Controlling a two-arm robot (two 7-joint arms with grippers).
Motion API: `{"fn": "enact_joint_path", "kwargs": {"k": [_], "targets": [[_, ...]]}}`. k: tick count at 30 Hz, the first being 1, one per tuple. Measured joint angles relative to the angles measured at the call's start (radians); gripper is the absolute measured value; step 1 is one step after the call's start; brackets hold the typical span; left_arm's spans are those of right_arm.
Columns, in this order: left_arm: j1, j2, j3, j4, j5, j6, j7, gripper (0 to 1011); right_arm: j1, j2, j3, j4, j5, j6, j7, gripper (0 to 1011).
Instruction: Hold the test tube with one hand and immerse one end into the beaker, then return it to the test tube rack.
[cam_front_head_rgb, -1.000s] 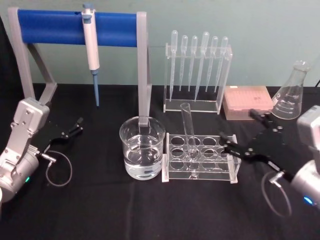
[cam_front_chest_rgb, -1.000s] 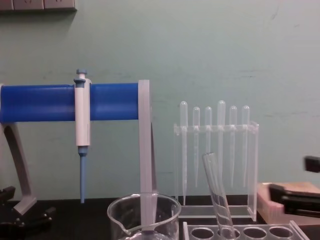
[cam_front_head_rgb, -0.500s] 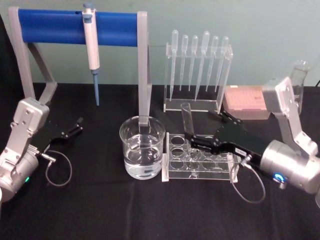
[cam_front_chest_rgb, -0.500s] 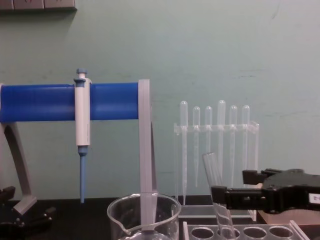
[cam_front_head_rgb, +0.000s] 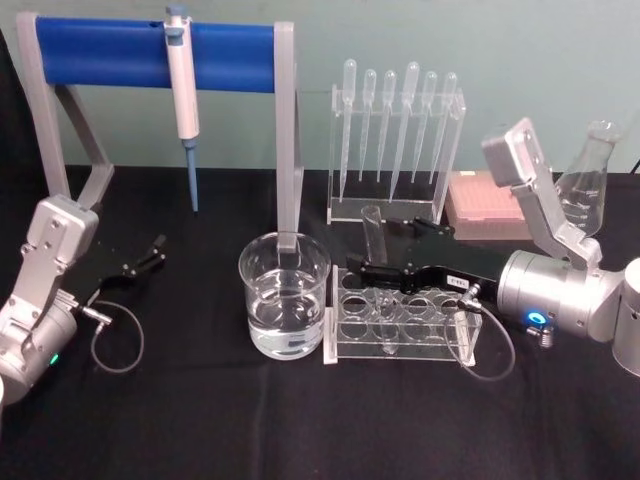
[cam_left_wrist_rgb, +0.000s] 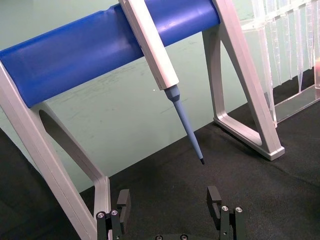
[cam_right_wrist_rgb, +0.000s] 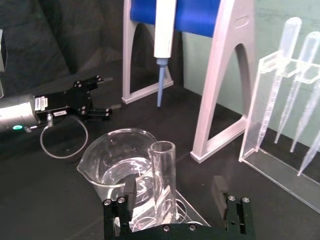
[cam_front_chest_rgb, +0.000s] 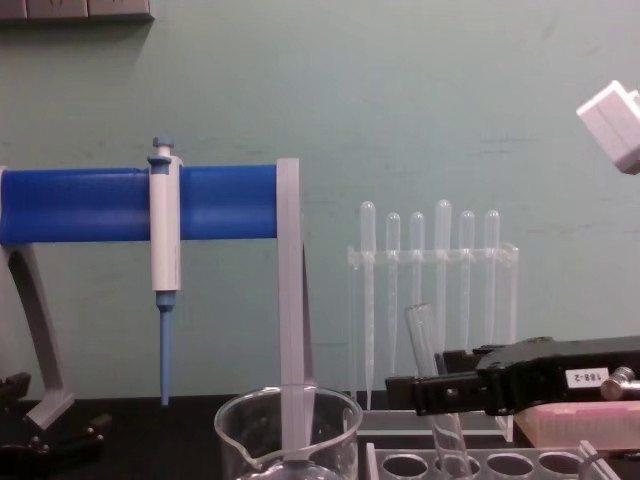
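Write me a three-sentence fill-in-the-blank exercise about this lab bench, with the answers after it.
1. The right gripper is ____, with one finger on each side of the test tube.
2. The test tube leans in the rack, which stands on the beaker's ____ side.
3. The left gripper lies open near the stand whose bar is coloured ____.
Answers: open; right; blue.
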Motion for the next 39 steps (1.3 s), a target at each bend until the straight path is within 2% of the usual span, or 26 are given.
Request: {"fn": "enact_joint_path", "kwargs": {"k": [8, 9, 11, 16, 17, 21, 23, 26, 31, 39], "targets": [[0.0, 0.0, 0.0, 0.0, 0.0, 0.0, 0.0, 1000, 0.024, 0.004, -0.025, 0.004, 0.007, 0.023, 0.014, 790], [0.0, 0.0, 0.0, 0.0, 0.0, 0.0, 0.0, 1000, 0.026, 0.006, -0.028, 0.002, 0.008, 0.025, 0.013, 736], [0.0, 0.0, 0.0, 0.0, 0.0, 0.0, 0.0, 1000, 0.028, 0.007, -0.03, 0.0, 0.008, 0.025, 0.012, 707], [0.0, 0.0, 0.0, 0.0, 0.0, 0.0, 0.0, 1000, 0.032, 0.01, -0.035, -0.007, 0.009, 0.027, 0.005, 539], [0.0, 0.0, 0.0, 0.0, 0.0, 0.0, 0.0, 1000, 0.033, 0.011, -0.035, -0.008, 0.01, 0.028, 0.001, 477], [0.0, 0.0, 0.0, 0.0, 0.0, 0.0, 0.0, 1000, 0.031, 0.012, -0.035, -0.013, 0.014, 0.028, -0.006, 377], [0.0, 0.0, 0.0, 0.0, 0.0, 0.0, 0.0, 1000, 0.029, 0.013, -0.034, -0.016, 0.017, 0.028, -0.009, 273], [0.0, 0.0, 0.0, 0.0, 0.0, 0.0, 0.0, 1000, 0.025, 0.015, -0.031, -0.021, 0.023, 0.028, -0.013, 231], [0.0, 0.0, 0.0, 0.0, 0.0, 0.0, 0.0, 1000, 0.015, 0.018, -0.022, -0.037, 0.032, 0.023, -0.022, 225], [0.0, 0.0, 0.0, 0.0, 0.0, 0.0, 0.0, 1000, -0.03, 0.038, 0.017, -0.118, 0.047, -0.026, -0.055, 225]]}}
